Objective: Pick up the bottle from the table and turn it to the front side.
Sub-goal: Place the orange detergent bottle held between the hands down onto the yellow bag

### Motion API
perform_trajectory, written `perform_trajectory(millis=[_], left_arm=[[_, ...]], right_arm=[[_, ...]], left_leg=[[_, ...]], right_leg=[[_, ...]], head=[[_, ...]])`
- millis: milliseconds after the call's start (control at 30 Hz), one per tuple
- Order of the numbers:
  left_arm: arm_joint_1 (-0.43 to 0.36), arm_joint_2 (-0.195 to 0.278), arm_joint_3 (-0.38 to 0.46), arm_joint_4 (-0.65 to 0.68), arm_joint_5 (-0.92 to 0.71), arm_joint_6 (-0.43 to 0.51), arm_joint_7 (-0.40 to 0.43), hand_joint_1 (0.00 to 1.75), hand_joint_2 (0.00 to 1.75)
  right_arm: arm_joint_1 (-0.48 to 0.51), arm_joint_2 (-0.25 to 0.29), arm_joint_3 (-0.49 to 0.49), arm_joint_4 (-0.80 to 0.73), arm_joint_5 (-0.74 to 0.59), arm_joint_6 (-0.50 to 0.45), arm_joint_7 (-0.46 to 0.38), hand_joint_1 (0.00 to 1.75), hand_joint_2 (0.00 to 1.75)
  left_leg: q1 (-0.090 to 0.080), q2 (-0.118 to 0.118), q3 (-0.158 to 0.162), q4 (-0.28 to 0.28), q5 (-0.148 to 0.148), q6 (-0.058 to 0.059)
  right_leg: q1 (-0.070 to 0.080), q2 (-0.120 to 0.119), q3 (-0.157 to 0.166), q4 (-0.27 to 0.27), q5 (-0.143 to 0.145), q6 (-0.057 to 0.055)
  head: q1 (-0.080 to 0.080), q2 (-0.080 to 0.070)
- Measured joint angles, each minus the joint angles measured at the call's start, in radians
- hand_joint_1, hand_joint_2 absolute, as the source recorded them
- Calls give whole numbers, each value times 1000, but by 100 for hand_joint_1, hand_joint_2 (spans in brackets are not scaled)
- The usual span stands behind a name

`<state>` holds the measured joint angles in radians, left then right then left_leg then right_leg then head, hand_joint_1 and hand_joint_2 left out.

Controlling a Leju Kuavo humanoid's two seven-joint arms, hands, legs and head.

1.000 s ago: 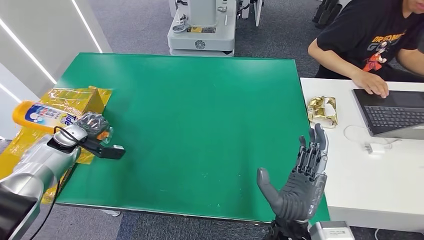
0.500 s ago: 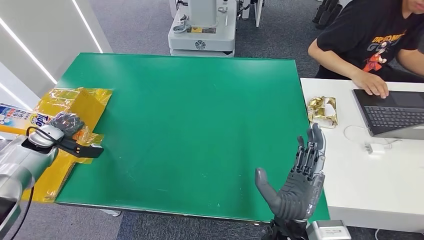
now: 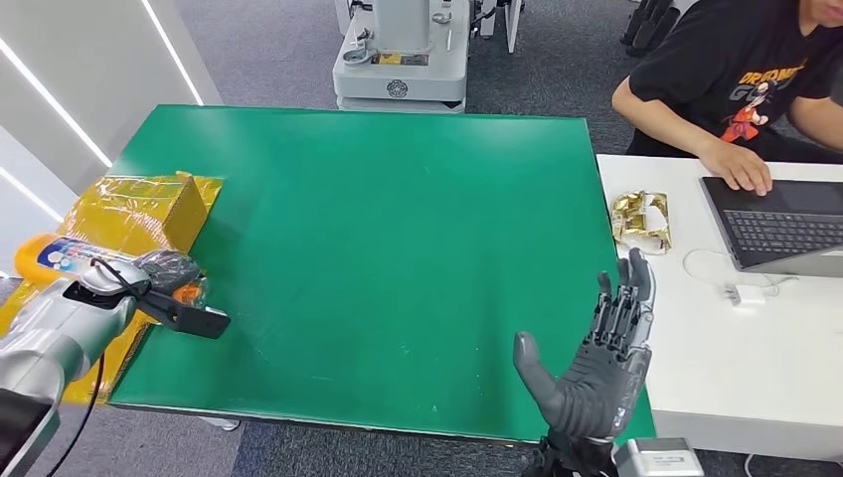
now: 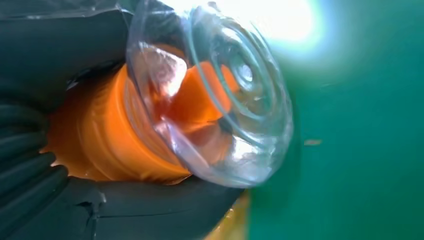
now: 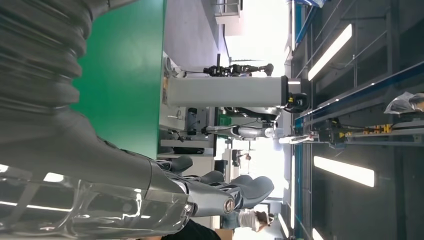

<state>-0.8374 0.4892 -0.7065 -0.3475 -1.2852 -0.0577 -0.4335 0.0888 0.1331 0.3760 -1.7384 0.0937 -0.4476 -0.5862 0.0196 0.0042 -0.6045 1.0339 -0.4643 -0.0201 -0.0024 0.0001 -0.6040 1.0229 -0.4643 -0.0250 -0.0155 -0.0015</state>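
The robot's left hand (image 3: 164, 268) is gripping the orange bottle (image 3: 60, 253) near its neck, holding it lying roughly level above the near left corner of the green tabletop (image 3: 398, 229), partly over a yellow wrapped box (image 3: 144, 204). The left wrist view is showing dark fingers (image 4: 30, 165) wrapping around the orange neck behind a clear plastic cap (image 4: 235, 95). The right hand (image 3: 596, 368) is hovering over the near right edge with fingers apart and holding nothing.

The chief risk appears to be slippage: the hand is holding the bottle close to the cap end, so the heavier body is hanging out over the yellow wrapped box, and any wrist rotation to bring the front label round could be loosening that hold. A drop there would likely be landing on the box or the tabletop. Swinging the body could also be knocking it against the box.
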Motion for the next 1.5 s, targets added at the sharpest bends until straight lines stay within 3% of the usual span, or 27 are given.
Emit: perform_trajectory(millis=[567, 600, 700, 733, 1500], left_arm=[[13, -11, 0, 0, 77, -24, -49, 175, 175], [13, -10, 0, 0, 78, -23, -50, 164, 175], [15, -9, 0, 0, 86, -23, -51, 34, 175], [16, -9, 0, 0, 91, -24, -53, 0, 175], [17, -1, -35, -28, 141, 14, -45, 0, 175]], right_arm=[[2, 0, -2, 0, -10, -2, 1, 0, 175], [2, 0, -2, 0, -10, -2, 1, 0, 175], [2, 0, -2, 0, -11, 0, 1, 0, 175], [3, 0, -2, 0, -11, 0, 1, 0, 175], [0, -3, 0, 15, -33, 10, 8, 0, 175]], left_leg=[[0, 0, 4, 0, 0, 0], [0, 0, 4, 0, 0, 0], [0, 0, 4, 0, 0, 0], [0, 0, 4, 0, 0, 0], [0, 1, 6, -1, 0, 0]], right_leg=[[0, -1, 3, 1, 0, 0], [0, -1, 3, 1, 0, 0], [0, -1, 3, 1, 0, 0], [0, -1, 4, 1, 0, 0], [0, 0, 6, 1, 0, 0]], head=[[0, 0], [0, 0], [0, 0], [0, 0], [0, 0]])
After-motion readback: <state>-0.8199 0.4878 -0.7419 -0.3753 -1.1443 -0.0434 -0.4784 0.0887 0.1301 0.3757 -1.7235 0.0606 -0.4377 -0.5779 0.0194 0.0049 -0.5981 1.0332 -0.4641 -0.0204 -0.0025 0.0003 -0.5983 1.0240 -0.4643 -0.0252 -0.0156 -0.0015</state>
